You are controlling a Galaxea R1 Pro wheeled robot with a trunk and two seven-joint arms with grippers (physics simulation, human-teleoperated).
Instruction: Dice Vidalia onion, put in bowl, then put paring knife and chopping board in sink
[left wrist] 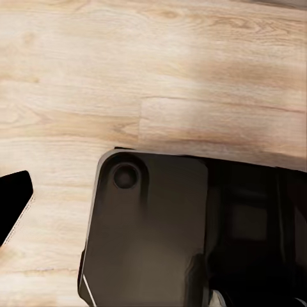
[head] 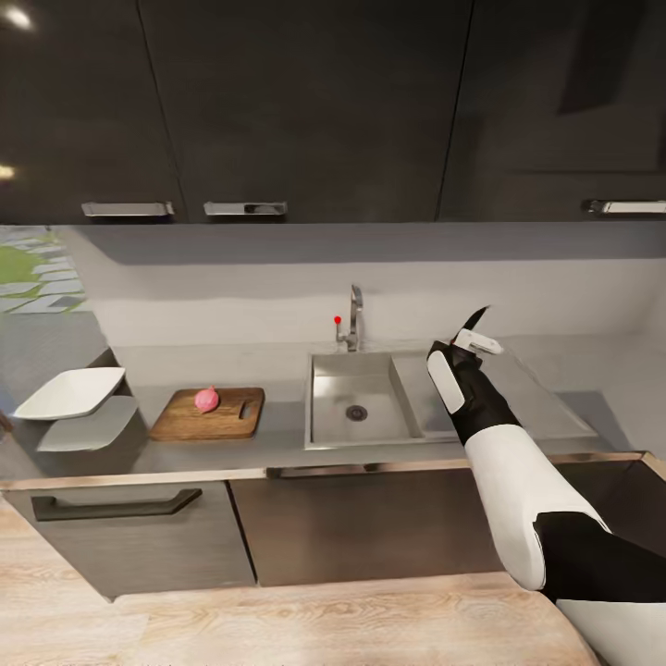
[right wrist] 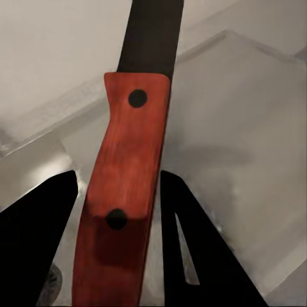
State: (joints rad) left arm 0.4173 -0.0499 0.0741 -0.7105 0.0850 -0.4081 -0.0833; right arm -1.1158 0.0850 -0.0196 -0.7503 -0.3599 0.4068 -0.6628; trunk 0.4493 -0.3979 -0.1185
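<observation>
Knife in hand above the drainboard, onion waiting whole on the board.

Right end effector (head: 474,340) closed on the paring knife (right wrist: 121,192), red handle pinched between the dark fingers, blade pointing up and away, likely to keep the edge off the bench (head: 277,449). Held over the sink (head: 356,407) and its flat drainboard. Vidalia onion (head: 206,399) already out of the basin, sitting uncut on the chopping board (head: 180,421), ready for dicing. Bowl (head: 69,393) just left of the board, well placed to take the dice. Left end effector: state cannot be told; wood floor (left wrist: 153,77) and robot base below its camera.
</observation>
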